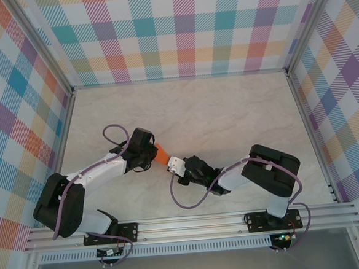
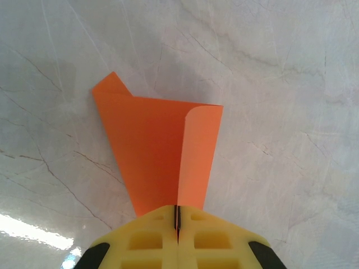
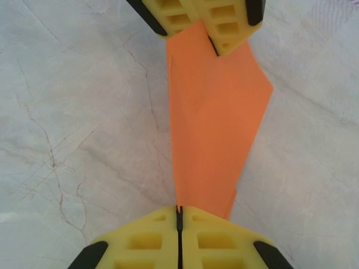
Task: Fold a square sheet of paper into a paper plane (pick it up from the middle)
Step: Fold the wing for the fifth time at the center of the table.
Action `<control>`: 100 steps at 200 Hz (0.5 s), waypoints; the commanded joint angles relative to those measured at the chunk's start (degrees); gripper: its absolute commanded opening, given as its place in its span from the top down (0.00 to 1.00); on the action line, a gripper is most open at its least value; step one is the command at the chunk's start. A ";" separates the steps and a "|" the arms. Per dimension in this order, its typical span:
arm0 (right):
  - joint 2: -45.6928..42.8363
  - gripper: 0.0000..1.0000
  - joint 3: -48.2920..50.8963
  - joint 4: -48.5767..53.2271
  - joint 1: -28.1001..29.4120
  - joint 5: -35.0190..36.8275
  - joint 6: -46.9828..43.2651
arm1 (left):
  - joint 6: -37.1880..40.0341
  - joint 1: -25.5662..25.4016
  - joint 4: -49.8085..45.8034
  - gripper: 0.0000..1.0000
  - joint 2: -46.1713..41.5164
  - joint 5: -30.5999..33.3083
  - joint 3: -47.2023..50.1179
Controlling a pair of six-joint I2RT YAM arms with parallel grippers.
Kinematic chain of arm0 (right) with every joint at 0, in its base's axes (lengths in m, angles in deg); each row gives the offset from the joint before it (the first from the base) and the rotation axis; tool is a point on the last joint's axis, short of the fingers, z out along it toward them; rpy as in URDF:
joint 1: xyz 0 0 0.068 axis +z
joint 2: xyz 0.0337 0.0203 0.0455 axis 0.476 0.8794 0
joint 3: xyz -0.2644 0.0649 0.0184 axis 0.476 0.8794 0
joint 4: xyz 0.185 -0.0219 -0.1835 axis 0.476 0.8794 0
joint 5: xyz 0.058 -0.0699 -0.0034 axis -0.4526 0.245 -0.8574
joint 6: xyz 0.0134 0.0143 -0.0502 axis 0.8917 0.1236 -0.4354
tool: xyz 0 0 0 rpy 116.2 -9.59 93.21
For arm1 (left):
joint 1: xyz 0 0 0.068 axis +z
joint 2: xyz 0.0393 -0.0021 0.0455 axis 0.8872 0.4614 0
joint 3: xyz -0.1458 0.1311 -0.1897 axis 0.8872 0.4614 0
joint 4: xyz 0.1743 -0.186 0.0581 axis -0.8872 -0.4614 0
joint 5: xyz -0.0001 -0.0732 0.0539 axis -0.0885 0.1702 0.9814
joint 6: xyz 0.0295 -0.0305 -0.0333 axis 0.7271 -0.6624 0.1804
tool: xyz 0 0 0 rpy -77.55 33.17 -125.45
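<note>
Setting: booth w/ pastel plaid walls [image 1: 185, 35] on three sides; pale marble-look table top [image 1: 227, 112]; silver aluminium rail [image 1: 192, 221] along near edge, both bases bolted to it.
Left arm: white-and-black left arm [image 1: 96, 174] reaches fwd and inward from its base, forearm low, wrist aimed at table centre.
Right arm: white-and-black right arm [image 1: 256, 169] doubles back from its base, forearm running left and low, wrist facing the other one. The two nearly nose to nose, a bit left of centre.
Left claw: yellow-fingered left gripper [image 2: 176, 216], pads pressed together, pinching the narrow end of the paper.
Right claw: yellow-fingered right gripper [image 3: 179, 216], pads likewise together, clamped on the opposite end.
Paper: bright orange paper sheet [image 2: 157, 151], thin, matte, stretched betw. the two claws. Looks lifted clear of the table, judging by the shadow under it.
Shape: tapered, layered; one long flap curls over on one side, a small corner pokes out at the wide end.
Done (est.): sheet picked up, several folds in; outline is narrow and dart-like.
Left (est.): flap not flat, layers uneven. Creases need pressing, wings need setting; not a finished plane yet.
Risk: thin paper under tension betw. two grips, so a tear or slip is possible.
</note>
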 commanded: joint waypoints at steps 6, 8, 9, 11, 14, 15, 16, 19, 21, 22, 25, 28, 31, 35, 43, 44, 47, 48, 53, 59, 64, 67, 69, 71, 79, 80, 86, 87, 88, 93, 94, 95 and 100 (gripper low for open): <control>0.66 0.96 -1.18 -0.25 -1.49 -5.77 6.80 | 1.42 -0.26 -1.80 0.92 -0.45 0.47 -1.31; 0.66 0.96 -1.18 -0.29 -1.71 -6.10 7.23 | 1.51 -0.26 -1.81 0.90 -0.55 0.56 -1.35; 0.66 0.96 -1.13 -0.31 -1.79 -6.29 7.44 | 1.52 -0.26 -1.82 0.89 -0.64 0.61 -1.31; 0.66 0.96 -1.01 -0.33 -1.98 -6.56 7.90 | 1.64 -0.26 -1.77 0.87 -0.71 0.70 -1.35; 0.62 0.97 -0.88 -0.38 -2.18 -7.01 8.62 | 1.81 -0.26 -2.73 0.83 -0.91 0.77 -1.35; 0.60 0.97 -0.90 -0.40 -2.24 -7.10 8.83 | 1.94 -0.26 -3.20 0.82 -1.00 0.84 -1.35; 0.59 0.97 -0.86 -0.41 -2.32 -7.18 8.99 | 2.00 -0.26 -3.47 0.80 -1.08 0.92 -1.40; 0.53 0.97 -0.82 -0.42 -2.55 -7.66 9.12 | 2.15 -0.26 -3.86 0.78 -1.24 1.03 -1.38; 0.56 0.97 -0.76 -0.42 -2.80 -7.98 10.78 | 2.26 -0.26 -4.09 0.75 -1.36 1.19 -1.45; 0.57 0.97 -0.75 -0.42 -2.86 -8.15 11.28 | 2.34 -0.26 -4.18 0.74 -1.48 1.27 -1.54; 0.53 0.98 -0.67 -0.47 -3.11 -8.59 12.18 | 2.60 -0.26 -4.45 0.71 -1.81 1.48 -1.62; 0.50 0.98 -0.56 -0.51 -3.43 -9.11 12.91 | 2.79 -0.26 -4.65 0.69 -2.14 1.70 -1.70; 0.51 0.98 -0.49 -0.58 -3.64 -9.60 13.63 | 3.06 -0.21 -4.97 0.66 -2.43 1.99 -1.79; 0.45 0.99 -0.33 -0.67 -3.91 -10.06 14.58 | 3.46 -0.18 -5.37 0.63 -2.89 2.27 -1.88; 0.25 0.99 -0.16 -0.58 -4.61 -11.16 16.42 | 4.17 -0.09 -6.02 0.57 -3.84 2.97 -1.96; 0.24 0.99 -0.19 -0.54 -4.69 -11.32 16.69 | 4.26 -0.09 -6.07 0.56 -4.00 2.99 -1.97; 0.22 0.99 -0.21 -0.37 -4.92 -11.74 17.33 | 4.52 -0.02 -6.26 0.54 -4.39 3.17 -1.90; 0.27 0.99 -0.21 -0.35 -4.97 -11.88 17.54 | 4.61 -0.01 -6.37 0.53 -4.39 3.32 -1.89; 0.22 1.00 -0.20 -0.34 -5.36 -12.57 18.56 | 4.93 0.07 -6.62 0.50 -5.05 3.69 -1.97; 0.44 1.00 -0.21 -0.42 -5.76 -13.33 19.83 | 5.40 0.17 -7.04 0.46 -5.65 3.97 -1.85; 0.53 1.00 -0.25 -0.36 -6.09 -14.09 20.87 | 5.93 0.24 -7.22 0.43 -6.22 4.14 -1.72; 0.55 1.00 -0.29 -0.27 -6.32 -14.63 21.44 | 6.27 0.33 -7.34 0.41 -6.50 4.20 -1.78; 0.57 1.00 -0.36 -0.21 -6.34 -14.91 21.81 | 6.43 0.35 -7.46 0.41 -6.68 4.24 -1.75; 0.64 1.00 -0.45 -0.11 -6.41 -15.15 22.13 | 6.59 0.35 -7.49 0.40 -6.87 4.27 -1.76; 0.75 1.00 -0.56 0.10 -6.69 -16.03 23.33 | 7.49 0.44 -7.75 0.37 -7.42 4.39 -1.51; 0.79 1.00 -0.56 0.10 -6.69 -16.13 23.49 | 7.59 0.44 -7.73 0.37 -7.55 4.41 -1.48; 0.98 1.00 -0.63 0.10 -6.89 -16.59 24.22 | 8.13 0.51 -7.63 0.34 -8.17 4.36 -1.14; 1.00 1.00 -0.64 0.10 -6.93 -16.76 24.50 | 8.22 0.52 -7.63 0.34 -8.18 4.35 -1.07; 1.01 1.00 -0.64 0.10 -6.99 -16.89 24.73 | 8.31 0.52 -7.62 0.34 -8.24 4.35 -1.00; 1.23 1.00 -0.71 0.10 -7.32 -17.52 25.74 | 8.75 0.53 -7.60 0.32 -8.68 4.34 -0.74; 1.25 1.00 -0.68 0.10 -7.36 -17.67 25.92 | 8.79 0.57 -7.61 0.32 -8.79 4.34 -0.70; 1.26 1.00 -0.71 0.10 -7.43 -17.83 26.10 | 8.86 0.60 -7.61 0.32 -8.89 4.34 -0.68; 1.46 1.00 -0.74 -0.05 -7.78 -18.54 27.04 | 9.22 0.62 -7.46 0.31 -9.32 4.37 -0.25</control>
